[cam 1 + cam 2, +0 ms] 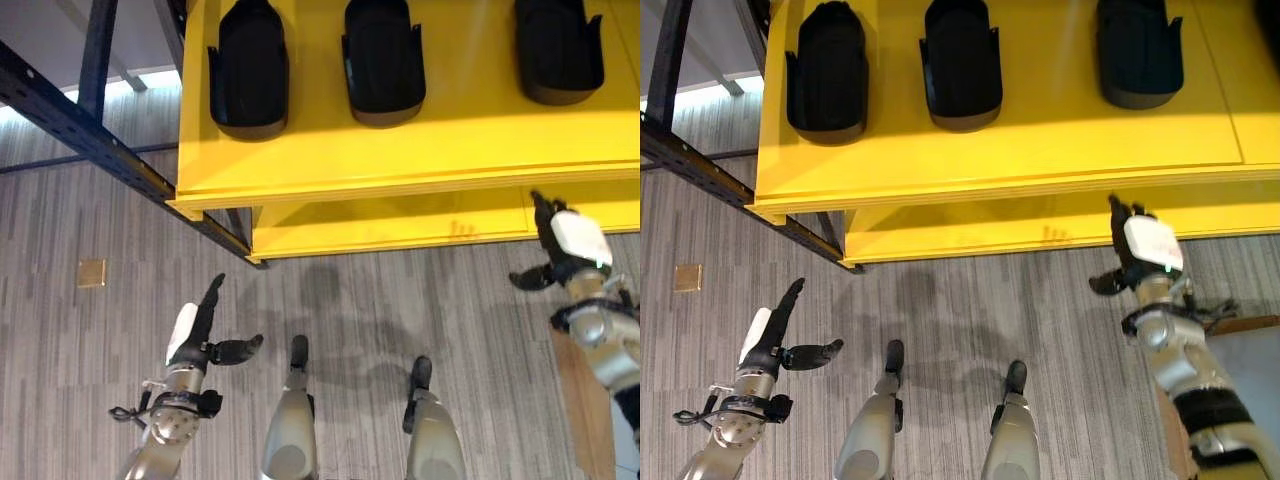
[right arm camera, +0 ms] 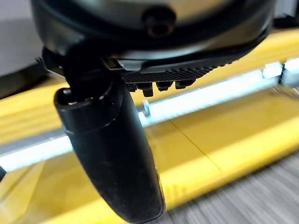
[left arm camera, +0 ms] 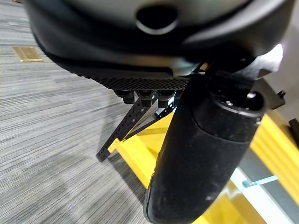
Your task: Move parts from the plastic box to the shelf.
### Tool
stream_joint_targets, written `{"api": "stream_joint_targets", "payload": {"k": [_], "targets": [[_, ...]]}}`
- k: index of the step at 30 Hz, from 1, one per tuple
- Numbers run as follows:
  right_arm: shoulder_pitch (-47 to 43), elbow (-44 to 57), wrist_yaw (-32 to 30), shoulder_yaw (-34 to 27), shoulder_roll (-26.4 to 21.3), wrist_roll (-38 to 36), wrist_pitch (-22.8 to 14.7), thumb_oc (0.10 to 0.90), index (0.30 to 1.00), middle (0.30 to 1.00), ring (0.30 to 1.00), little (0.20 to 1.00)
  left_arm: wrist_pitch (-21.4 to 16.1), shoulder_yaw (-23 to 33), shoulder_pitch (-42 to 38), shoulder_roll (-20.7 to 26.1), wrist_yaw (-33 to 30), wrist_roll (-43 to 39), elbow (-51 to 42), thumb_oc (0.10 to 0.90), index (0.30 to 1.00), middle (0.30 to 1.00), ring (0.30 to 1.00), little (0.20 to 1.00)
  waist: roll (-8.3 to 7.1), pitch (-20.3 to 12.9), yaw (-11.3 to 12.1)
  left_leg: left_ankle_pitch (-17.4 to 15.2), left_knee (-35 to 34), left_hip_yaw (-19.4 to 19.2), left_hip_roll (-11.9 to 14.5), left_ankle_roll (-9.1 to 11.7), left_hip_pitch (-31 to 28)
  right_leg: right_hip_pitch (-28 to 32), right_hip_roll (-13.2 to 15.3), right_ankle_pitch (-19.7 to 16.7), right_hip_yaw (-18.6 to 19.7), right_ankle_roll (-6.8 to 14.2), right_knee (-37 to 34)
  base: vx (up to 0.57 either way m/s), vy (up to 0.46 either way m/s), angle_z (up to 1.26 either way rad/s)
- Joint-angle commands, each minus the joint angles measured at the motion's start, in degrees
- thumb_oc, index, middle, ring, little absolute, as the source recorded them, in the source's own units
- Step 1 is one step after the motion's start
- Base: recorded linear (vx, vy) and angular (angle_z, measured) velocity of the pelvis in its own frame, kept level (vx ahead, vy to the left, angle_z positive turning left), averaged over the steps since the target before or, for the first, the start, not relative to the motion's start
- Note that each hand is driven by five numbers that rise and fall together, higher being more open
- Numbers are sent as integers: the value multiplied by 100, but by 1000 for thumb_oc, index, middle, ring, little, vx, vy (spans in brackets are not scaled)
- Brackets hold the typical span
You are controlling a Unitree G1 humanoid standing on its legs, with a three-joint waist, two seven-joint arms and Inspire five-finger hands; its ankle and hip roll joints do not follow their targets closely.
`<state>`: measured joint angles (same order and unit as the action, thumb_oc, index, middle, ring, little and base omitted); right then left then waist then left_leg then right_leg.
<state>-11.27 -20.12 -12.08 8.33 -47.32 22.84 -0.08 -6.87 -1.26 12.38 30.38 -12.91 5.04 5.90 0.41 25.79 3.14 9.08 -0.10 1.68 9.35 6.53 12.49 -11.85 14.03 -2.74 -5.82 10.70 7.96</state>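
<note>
While three black parts [image 1: 383, 60] stand in a row on the yellow shelf [image 1: 400, 150], you see the left robot hand [image 1: 205, 335] high over the grey floor [image 1: 90, 340], fingers straight, holding nothing. Your right robot hand [image 1: 1140, 250] is just before the shelf's front edge, also spread wide and empty.

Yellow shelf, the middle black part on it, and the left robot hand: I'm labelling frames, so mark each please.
Yellow shelf [image 1: 330, 155], left eye view, bare top surface.
Middle black part [image 1: 382, 55], left eye view, its centre.
Left robot hand [image 1: 195, 335], left eye view, palm.
</note>
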Motion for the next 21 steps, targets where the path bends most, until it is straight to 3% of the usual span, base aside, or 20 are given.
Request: {"api": "stream_joint_targets", "payload": {"k": [1,4,12,13,21], "targets": [[-97,516,-65,-384,88,-600,-482,900,1000,1000,1000,1000,-264,292,276,162,52,207,-495,900,1000,1000,1000,1000,-302,-790,-62,-111,-173,-4,187,80,-316,238,-143,118,49,-171,-138,81,-6,-11],[816,1229,348,-673,672,-1280,-787,900,1000,1000,1000,1000,-308,327,482,72,259,183,-532,900,1000,1000,1000,1000,-374,-1144,-159,-168,-315,-102,236,78,-653,560,-173,74,39,-131,-375,98,9,-11],[1792,1856,993,-726,1182,-2256,-1029,900,1000,1000,1000,1000,-485,427,770,-178,715,-869,-750,900,1000,1000,1000,1000,-411,-1613,-260,-258,-462,-207,290,81,-1014,923,-199,-9,-3,-72,-677,55,10,-9],[2076,2109,1272,-598,1398,-2706,-1087,900,1000,1000,1000,1000,-553,350,741,-428,1005,-1801,-742,900,1000,1000,1000,1000,-424,-1862,-332,-307,-490,-257,303,82,-1129,1020,-205,-75,24,-42,-806,19,28,-6],[2335,2326,1824,149,1787,-3901,-1072,900,1000,1000,1000,1000,-550,-101,672,-657,1362,-2765,-692,900,1000,1000,1000,1000,-411,-2267,-424,-371,-490,-340,333,70,-1292,1173,-206,-147,100,1,-925,7,23,-8]]}}
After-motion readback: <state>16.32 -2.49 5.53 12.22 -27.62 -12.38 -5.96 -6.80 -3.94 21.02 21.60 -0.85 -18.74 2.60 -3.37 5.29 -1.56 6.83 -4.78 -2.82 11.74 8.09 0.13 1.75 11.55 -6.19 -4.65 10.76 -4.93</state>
